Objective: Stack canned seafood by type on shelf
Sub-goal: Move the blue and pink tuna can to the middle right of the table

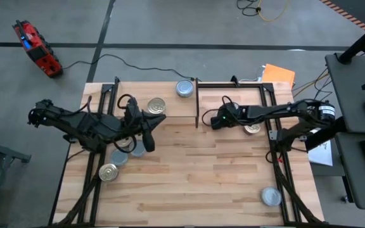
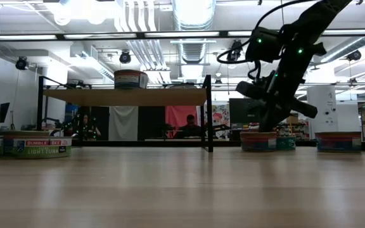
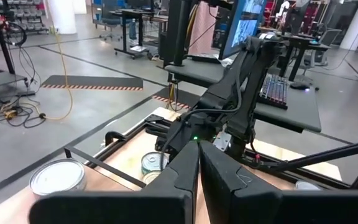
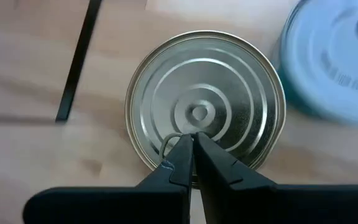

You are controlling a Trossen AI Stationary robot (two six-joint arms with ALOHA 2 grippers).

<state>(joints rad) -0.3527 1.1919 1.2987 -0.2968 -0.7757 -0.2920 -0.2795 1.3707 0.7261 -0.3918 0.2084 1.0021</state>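
My right gripper (image 4: 192, 142) is shut and slants down over a round tin (image 4: 205, 99) with a ringed pale metal lid. The tin stands on the tabletop just right of the shelf's dark end panel (image 2: 208, 114), with a bluish-lidded tin (image 4: 334, 59) beside it. On the shelf (image 1: 170, 114) stand a silver-lidded tin (image 1: 184, 88) and a golden-lidded tin (image 1: 156, 105). My left gripper (image 3: 197, 163) is shut and empty, held high near the shelf's front edge (image 1: 157, 120) and pointing toward the right arm. More tins (image 1: 108, 171) sit on the table at the left. My right gripper's shut fingertips (image 4: 182, 149) hang over the lid's near rim, beside the pull tab (image 4: 166, 144), coming from above at a slant. Whether they touch the lid or the tab, I cannot tell. The tin (image 2: 258, 140) stands flat on the table.
A lone silver-lidded tin (image 1: 270, 196) sits near the front right corner. Black frame rails (image 1: 272, 120) border the table on both sides. The middle and front of the tabletop (image 1: 195, 183) are bare wood. People sit in the room beyond the far edge.
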